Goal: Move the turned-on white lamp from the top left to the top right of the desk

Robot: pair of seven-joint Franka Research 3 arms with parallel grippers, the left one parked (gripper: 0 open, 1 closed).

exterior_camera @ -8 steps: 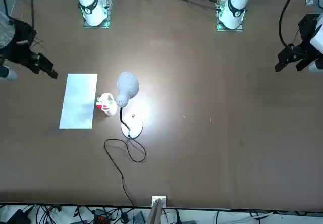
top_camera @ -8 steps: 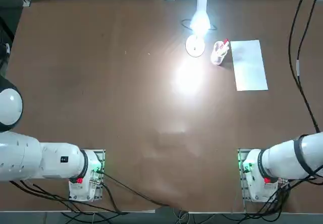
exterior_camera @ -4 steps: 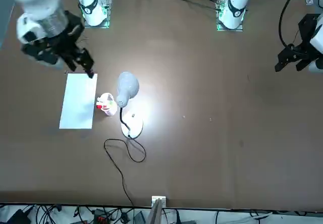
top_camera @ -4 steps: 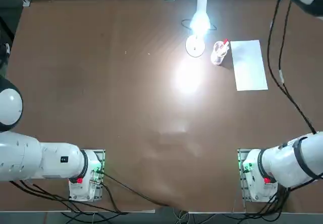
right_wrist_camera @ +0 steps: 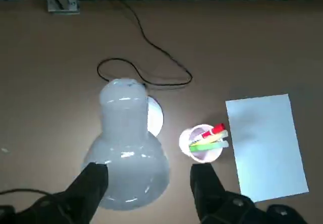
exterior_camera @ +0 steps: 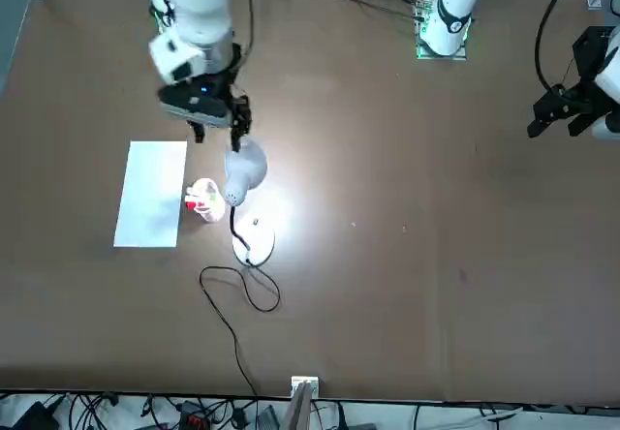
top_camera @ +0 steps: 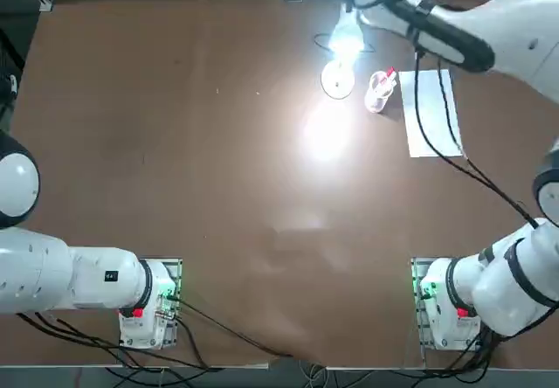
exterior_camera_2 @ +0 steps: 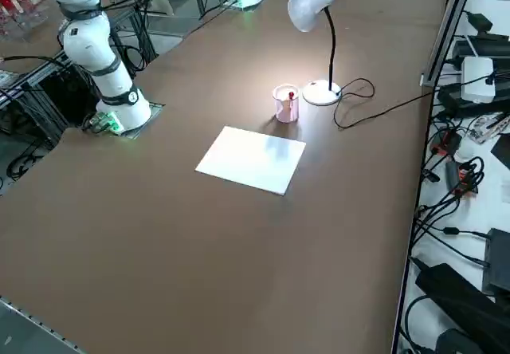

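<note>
The white lamp (top_camera: 347,37) stands lit at the far middle of the brown desk (top_camera: 175,143), its round base (exterior_camera: 254,246) on the tabletop and its thin black cord (exterior_camera: 242,292) looped behind it. My right gripper (exterior_camera: 217,135) hangs open just above the glowing head (exterior_camera: 244,167), touching nothing. In the right wrist view the gripper (right_wrist_camera: 147,183) straddles the lamp head (right_wrist_camera: 128,148) from above, one finger on each side. The lamp (exterior_camera_2: 309,9) also shows from the right side, its neck rising from the base (exterior_camera_2: 321,92).
A small clear cup of pens (top_camera: 379,89) stands right next to the lamp base, on the robot's right. Beyond the cup lies a white paper sheet (top_camera: 430,113). The cord (exterior_camera_2: 374,108) runs off the far edge of the desk.
My right arm has swung in from the right edge of the desk to above the lamp head. Its gripper has stayed open. The lamp, cup and paper have not moved.
</note>
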